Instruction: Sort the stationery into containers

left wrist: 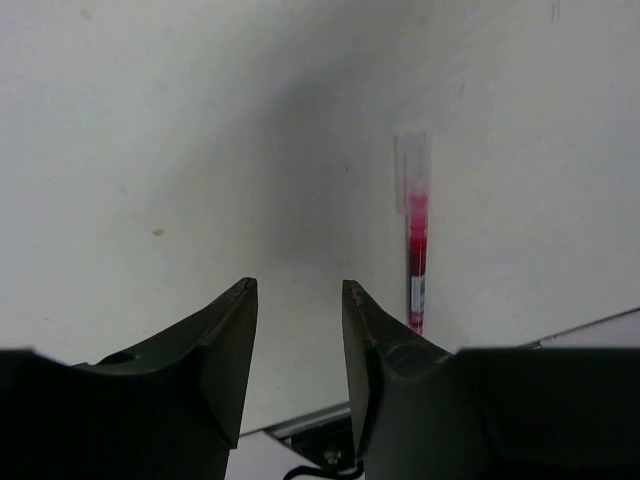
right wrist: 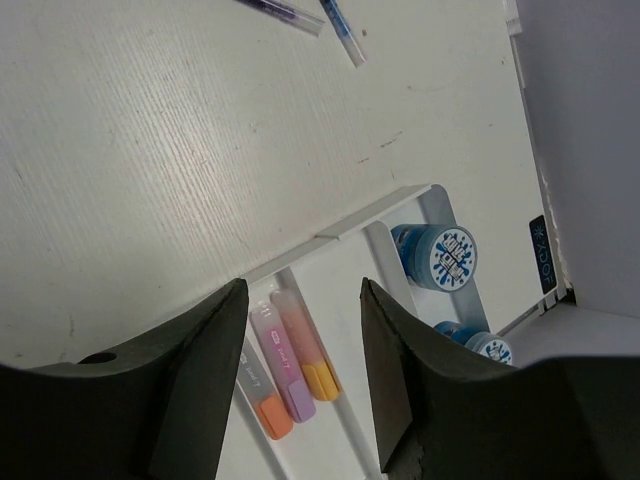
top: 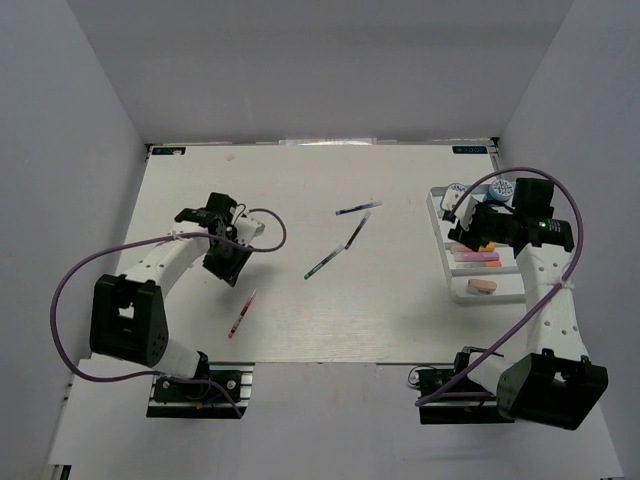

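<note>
The sort looks partway done. Three highlighters (right wrist: 290,375) lie side by side in one compartment of the white tray (right wrist: 360,212) at the right of the tabletop (top: 300,190). A pink-white eraser (top: 483,287) lies in a nearer compartment, and two blue round rolls (right wrist: 445,258) sit at the tray's far end. Three dark pens (top: 357,230) lie loose in the middle of the tabletop, and a red pen (top: 241,313) lies near the left arm.

The step in hand appears to be picking up that red pen. The left fingers (left wrist: 225,350) stand apart with nothing between them, and the pen lies just to their side, outside the gap. The next move calls for shifting across to straddle the barrel, lowering, then pinching it. The right fingers (right wrist: 205,370) hover spread and empty over the tray.
</note>
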Robot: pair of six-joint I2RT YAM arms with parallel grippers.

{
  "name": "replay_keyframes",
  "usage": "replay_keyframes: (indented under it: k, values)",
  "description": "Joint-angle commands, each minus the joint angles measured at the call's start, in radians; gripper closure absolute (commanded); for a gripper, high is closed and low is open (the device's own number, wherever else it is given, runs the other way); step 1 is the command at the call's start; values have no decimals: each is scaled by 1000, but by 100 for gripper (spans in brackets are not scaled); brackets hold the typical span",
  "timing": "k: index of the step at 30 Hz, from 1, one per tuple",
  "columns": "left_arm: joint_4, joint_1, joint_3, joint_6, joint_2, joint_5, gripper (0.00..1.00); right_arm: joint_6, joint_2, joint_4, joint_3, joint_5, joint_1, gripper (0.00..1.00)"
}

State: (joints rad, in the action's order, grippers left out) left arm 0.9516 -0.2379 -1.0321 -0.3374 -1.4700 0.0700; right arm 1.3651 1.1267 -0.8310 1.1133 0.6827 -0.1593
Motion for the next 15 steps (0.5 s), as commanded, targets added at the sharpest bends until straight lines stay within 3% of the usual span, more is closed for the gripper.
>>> replay_keyframes:
  k: [1, 5, 15]
  values:
    - [85, -8, 33, -93, 30, -13, 53, -75, 2, 41, 10, 9, 18, 45]
    - [101, -17, 81, -127, 39, 8, 56, -83, 5, 47, 11, -12, 33, 45]
    - [33, -89, 188, -149, 111, 60, 52, -77, -5, 55, -24, -48, 66, 45]
